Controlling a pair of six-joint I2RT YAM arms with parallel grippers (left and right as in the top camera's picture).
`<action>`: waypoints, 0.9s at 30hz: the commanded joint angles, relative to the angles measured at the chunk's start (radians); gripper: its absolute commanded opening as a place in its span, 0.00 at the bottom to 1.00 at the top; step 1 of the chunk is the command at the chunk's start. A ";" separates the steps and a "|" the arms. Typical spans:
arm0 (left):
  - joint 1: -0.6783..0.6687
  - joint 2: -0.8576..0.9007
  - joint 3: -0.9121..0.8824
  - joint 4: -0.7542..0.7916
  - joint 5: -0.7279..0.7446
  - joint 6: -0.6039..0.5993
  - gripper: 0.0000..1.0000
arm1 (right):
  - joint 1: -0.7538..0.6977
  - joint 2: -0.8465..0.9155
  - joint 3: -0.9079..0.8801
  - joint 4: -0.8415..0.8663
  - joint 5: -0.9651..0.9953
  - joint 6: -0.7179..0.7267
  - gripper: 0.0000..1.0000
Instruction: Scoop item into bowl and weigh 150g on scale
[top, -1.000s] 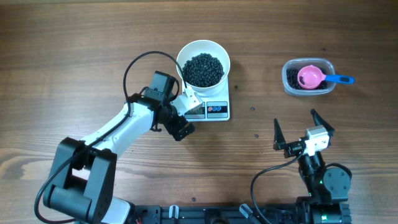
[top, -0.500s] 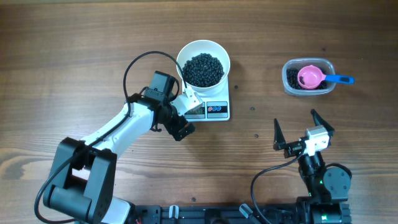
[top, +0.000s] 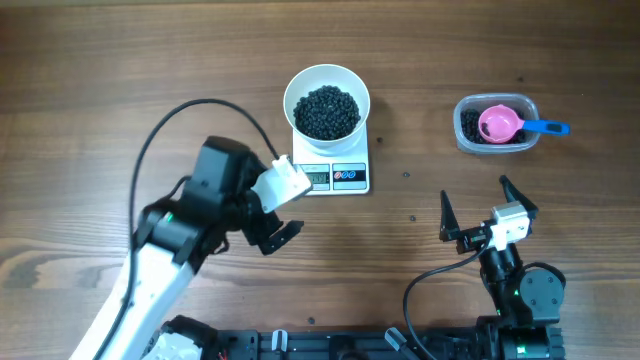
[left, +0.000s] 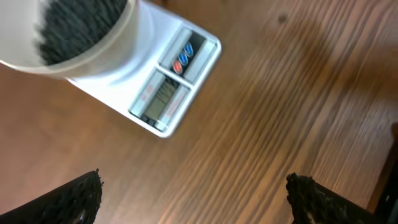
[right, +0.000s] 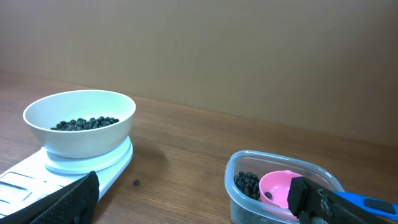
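Note:
The white bowl (top: 352, 82) stands on the white scale (top: 345, 178), and a dark heap of the item (top: 326, 110) fills its bottom. My left gripper (top: 294, 203) hovers open just in front and to the left of the scale, over bare table. The left wrist view shows the bowl (left: 109, 46), the item (left: 74, 25) and the scale's display (left: 163, 96) above the empty, wide-spread gripper (left: 194, 180). My right gripper (top: 473, 190) is open at the front right, holding nothing. From the right wrist view, the bowl (right: 84, 137) is at the far left.
A clear plastic tub (top: 464, 139) at the back right holds more black pieces and a pink scoop (top: 498, 123) with a blue handle (top: 547, 127). The tub (right: 273, 163) and scoop (right: 278, 186) lie just ahead of my right gripper (right: 194, 182). A few stray pieces lie on the wood.
My left arm has pulled back from the scale's front-left corner toward the lower left, still open. The right arm, bowl, scale and tub have not moved.

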 joint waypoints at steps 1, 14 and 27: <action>0.045 -0.173 -0.003 0.011 0.053 -0.010 1.00 | 0.004 -0.008 -0.001 0.002 0.018 0.013 1.00; 0.488 -0.780 -0.183 0.570 0.381 -0.167 1.00 | 0.004 -0.008 -0.001 0.002 0.018 0.013 1.00; 0.495 -1.010 -0.668 1.062 -0.291 -1.237 1.00 | 0.004 -0.008 -0.001 0.002 0.018 0.012 1.00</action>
